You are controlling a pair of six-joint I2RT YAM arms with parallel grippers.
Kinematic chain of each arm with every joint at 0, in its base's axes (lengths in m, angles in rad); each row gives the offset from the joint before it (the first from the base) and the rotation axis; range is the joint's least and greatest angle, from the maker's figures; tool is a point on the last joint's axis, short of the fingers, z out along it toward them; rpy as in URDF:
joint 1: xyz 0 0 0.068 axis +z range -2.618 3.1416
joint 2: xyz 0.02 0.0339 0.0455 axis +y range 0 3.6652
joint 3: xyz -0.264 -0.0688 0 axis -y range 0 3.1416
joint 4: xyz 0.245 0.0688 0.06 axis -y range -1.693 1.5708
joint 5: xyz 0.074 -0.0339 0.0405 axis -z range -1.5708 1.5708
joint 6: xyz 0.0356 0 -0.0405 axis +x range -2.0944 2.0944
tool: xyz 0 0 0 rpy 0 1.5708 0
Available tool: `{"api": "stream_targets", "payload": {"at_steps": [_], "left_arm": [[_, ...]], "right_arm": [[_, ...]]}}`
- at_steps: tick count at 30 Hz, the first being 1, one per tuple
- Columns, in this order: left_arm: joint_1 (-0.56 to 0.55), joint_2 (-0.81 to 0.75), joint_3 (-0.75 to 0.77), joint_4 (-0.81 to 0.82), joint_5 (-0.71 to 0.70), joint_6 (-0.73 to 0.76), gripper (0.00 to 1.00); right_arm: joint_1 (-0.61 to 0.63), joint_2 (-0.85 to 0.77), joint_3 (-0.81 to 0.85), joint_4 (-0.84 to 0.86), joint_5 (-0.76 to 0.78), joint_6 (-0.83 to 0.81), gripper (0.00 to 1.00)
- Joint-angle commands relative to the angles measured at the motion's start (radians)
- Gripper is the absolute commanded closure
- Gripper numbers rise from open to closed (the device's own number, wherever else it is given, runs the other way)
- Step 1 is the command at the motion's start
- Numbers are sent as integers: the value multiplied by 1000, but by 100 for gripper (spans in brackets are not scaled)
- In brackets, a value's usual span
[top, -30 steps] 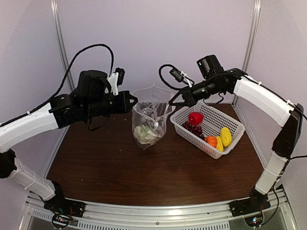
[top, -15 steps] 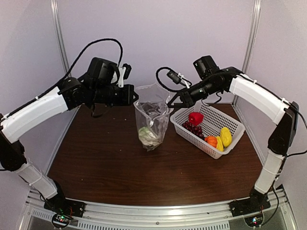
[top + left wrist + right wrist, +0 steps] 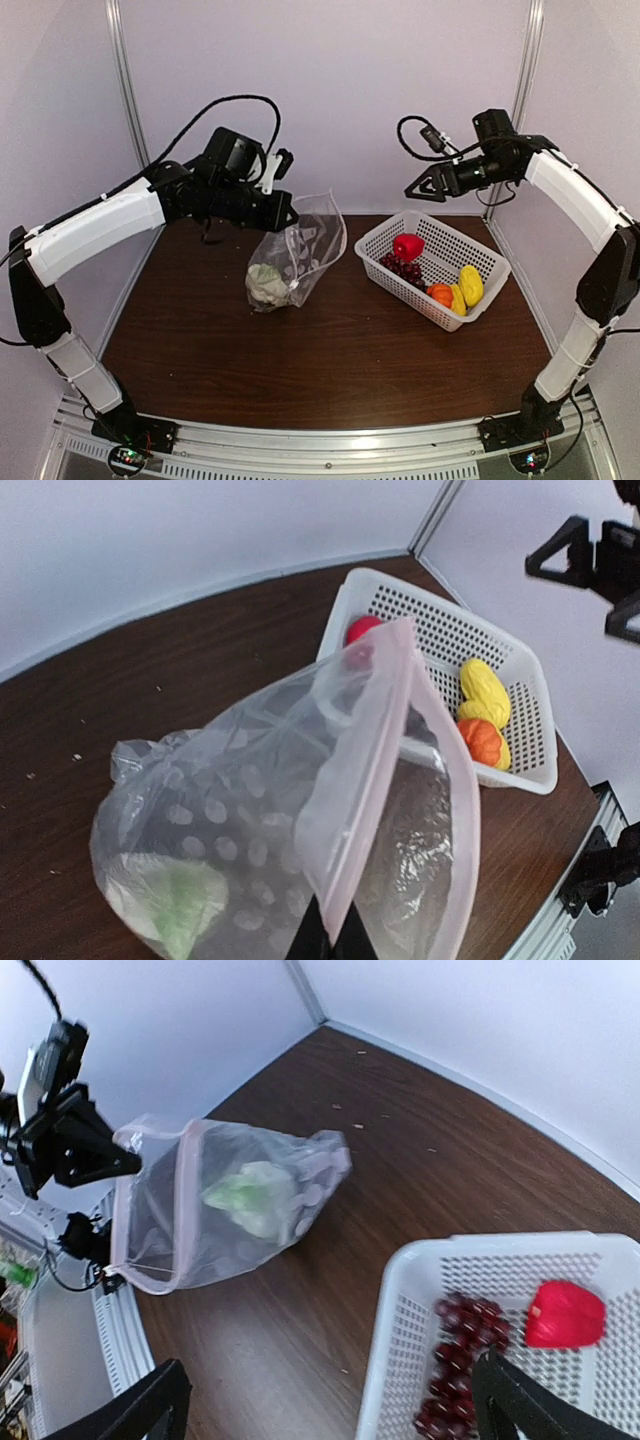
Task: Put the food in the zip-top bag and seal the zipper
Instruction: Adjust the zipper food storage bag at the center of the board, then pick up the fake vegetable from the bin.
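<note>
Top external view: the zip-top bag is gripped at its mouth edge by the closed left end effector and rests on the counter, with the cauliflower inside. The right end effector is wide open and empty, near the basket.

Left wrist view: the film is judged thin, soft and slippery, so the stiffer zipper should be taken. No writing can be read, only whitish dots.

Right wrist view: the red pepper and the grapes are left in the basket.

Dark wood table w/ pale lilac walls, metal corner posts, soft even light.
</note>
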Motion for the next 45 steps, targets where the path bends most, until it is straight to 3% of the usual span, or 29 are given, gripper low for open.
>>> {"api": "stream_targets", "payload": {"at_steps": [1,6,11,16,22,26,32,38,45], "left_arm": [[-14,-45,-149,194,123,-47,100],[-14,-41,-213,261,157,-51,100],[-14,25,-239,317,211,-55,100],[-14,52,-234,343,219,-66,100],[-12,52,-247,343,193,-81,100],[-12,33,-254,341,191,-89,100],[-12,-9,-279,339,158,-90,100],[-12,-49,-327,363,135,-94,100],[-12,-60,-331,361,148,-103,100]], "right_arm": [[-148,-135,-142,-42,131,-125,0],[-152,-191,-401,71,462,-231,5],[-151,-105,-449,138,442,-206,20],[-140,40,-351,162,410,-125,23],[-111,172,-246,153,424,-93,17],[-95,251,-169,177,440,-84,1],[-86,414,-1,161,482,-70,0],[-74,492,69,174,470,-47,0],[-63,597,159,155,556,-54,0]]}}
